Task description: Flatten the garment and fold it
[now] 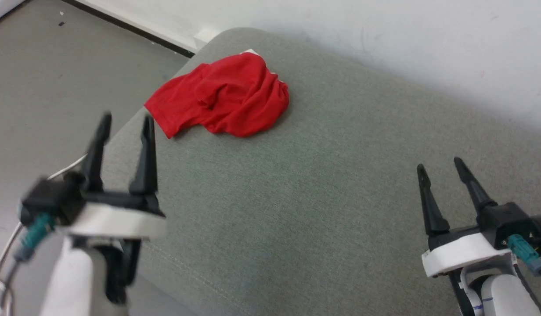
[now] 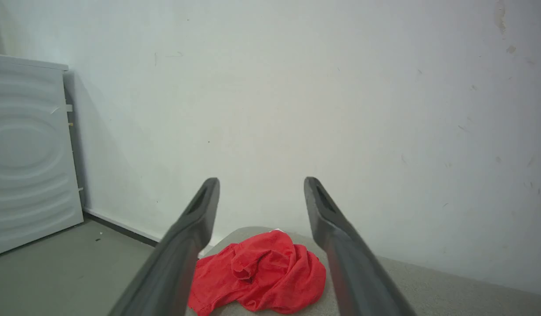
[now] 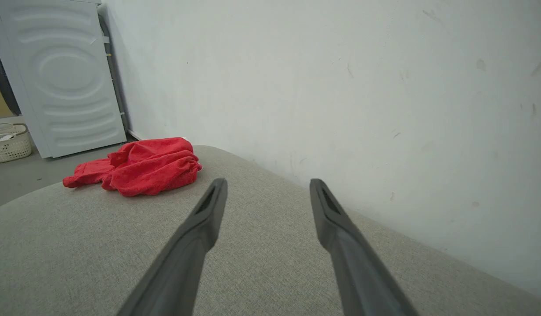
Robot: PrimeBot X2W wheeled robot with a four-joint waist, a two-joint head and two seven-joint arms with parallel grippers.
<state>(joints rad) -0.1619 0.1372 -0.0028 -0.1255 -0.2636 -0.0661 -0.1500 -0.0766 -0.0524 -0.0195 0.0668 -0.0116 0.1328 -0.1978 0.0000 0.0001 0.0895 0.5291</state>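
Nearest the head camera, the left gripper point(image 1: 127, 119) hangs at the lower left over the edge of the grey cushion point(image 1: 297, 188). Its two dark fingers are spread wide and there is nothing between them. The right gripper point(image 1: 439, 165) sits at the lower right above the bare cushion, its fingers just as wide apart and also empty.

Beyond both, at the far left corner of the cushion, lies the red garment point(image 1: 222, 101). It is bunched into a rumpled heap, with one flap trailing toward the cushion's left edge and a sliver of white showing at its far side. Neither gripper touches it. The left one is the nearer and looks straight at it between its fingers, while the right one is well apart from it.

Behind the cushion rises the pale wall point(image 1: 406, 30). The floor point(image 1: 51, 66), a white appliance point(image 3: 68, 83) and a woven basket point(image 3: 7, 145) lie off to the left.

By my reading, none of the task is done. The garment has yet to be reached, spread flat and folded.
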